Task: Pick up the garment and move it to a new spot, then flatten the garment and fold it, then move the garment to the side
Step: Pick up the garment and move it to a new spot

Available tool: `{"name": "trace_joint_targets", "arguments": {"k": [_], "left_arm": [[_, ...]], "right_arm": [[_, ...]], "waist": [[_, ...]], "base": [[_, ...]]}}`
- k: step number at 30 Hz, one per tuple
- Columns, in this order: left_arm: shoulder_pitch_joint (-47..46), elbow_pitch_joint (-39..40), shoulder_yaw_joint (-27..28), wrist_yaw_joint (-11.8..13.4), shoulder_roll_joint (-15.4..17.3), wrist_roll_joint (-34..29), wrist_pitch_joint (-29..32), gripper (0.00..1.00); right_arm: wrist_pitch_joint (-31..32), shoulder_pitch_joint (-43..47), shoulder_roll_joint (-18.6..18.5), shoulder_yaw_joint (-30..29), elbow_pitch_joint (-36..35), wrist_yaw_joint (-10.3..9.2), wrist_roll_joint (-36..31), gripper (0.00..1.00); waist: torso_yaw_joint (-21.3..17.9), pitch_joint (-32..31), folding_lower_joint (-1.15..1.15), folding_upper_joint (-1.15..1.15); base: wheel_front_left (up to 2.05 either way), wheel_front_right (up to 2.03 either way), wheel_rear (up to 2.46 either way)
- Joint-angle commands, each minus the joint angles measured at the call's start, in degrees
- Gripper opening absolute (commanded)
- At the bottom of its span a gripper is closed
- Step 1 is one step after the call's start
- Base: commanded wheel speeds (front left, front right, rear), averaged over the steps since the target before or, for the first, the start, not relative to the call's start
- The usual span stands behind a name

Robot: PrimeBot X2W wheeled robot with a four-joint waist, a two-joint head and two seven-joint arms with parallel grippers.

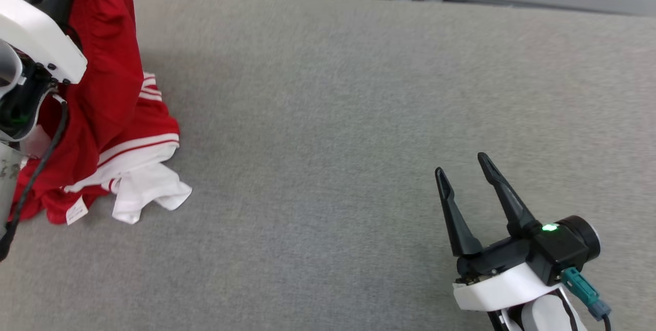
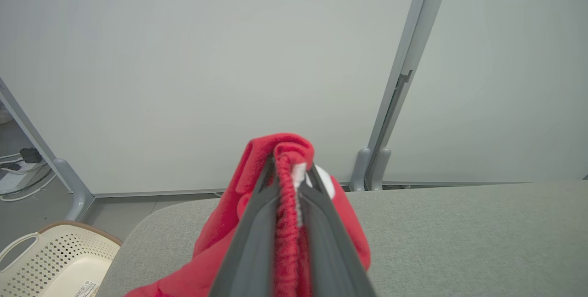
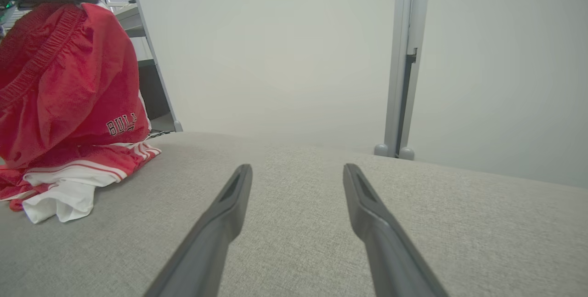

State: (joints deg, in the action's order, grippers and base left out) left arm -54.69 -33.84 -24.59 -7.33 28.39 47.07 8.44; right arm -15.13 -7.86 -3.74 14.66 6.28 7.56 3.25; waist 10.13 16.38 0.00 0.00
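Note:
The garment [image 1: 110,100] is a pair of red shorts with white stripes and a white lining. It hangs at the far left of the grey table [image 1: 333,116], its lower part still bunched on the surface. My left gripper [image 2: 290,168] is shut on the red elastic waistband [image 2: 287,205] and holds it up above the table. The garment [image 3: 64,81] also appears at the left of the right wrist view, lifted by its top. My right gripper [image 1: 464,164] stands open at the lower right above bare table, far from the cloth, with nothing between its fingers [image 3: 229,205].
A cream perforated basket [image 2: 50,260] stands on the floor beyond the table's left end. Pale wall panels with a grey post [image 2: 395,94] run behind the table. Wide bare surface lies between the garment and my right gripper.

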Motion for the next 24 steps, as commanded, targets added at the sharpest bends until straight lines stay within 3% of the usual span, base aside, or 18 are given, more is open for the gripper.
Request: {"name": "trace_joint_targets", "arguments": {"k": [1,10,18,24], "left_arm": [[0.6,3.2,-0.2,-0.1,1.1,1.0,1.1,0.00],[-1.7,16.9,0.1,1.4,3.2,1.7,5.7,0.00],[-4.3,25.0,-0.9,1.7,-1.0,3.5,5.6,0.00],[-2.5,27.0,-6.8,0.7,-4.6,2.6,5.7,0.00]], "right_arm": [[0.0,0.8,0.2,0.6,0.1,-0.14,1.1,1.00],[0.0,1.6,0.8,2.7,0.1,-0.14,3.9,1.00],[0.0,-0.1,0.8,3.0,-1.3,-0.13,6.0,1.00],[0.0,-1.2,0.8,1.9,-2.2,-0.13,7.5,1.00]], "waist": [[-4.7,-5.9,0.00,0.00],[-14.8,-10.2,0.00,0.00],[-23.2,-8.0,0.00,0.00],[-26.7,-3.3,0.00,0.00]], "base": [[0.00,0.00,0.00],[0.00,0.00,0.00],[0.00,0.00,0.00],[0.00,0.00,0.00]]}}
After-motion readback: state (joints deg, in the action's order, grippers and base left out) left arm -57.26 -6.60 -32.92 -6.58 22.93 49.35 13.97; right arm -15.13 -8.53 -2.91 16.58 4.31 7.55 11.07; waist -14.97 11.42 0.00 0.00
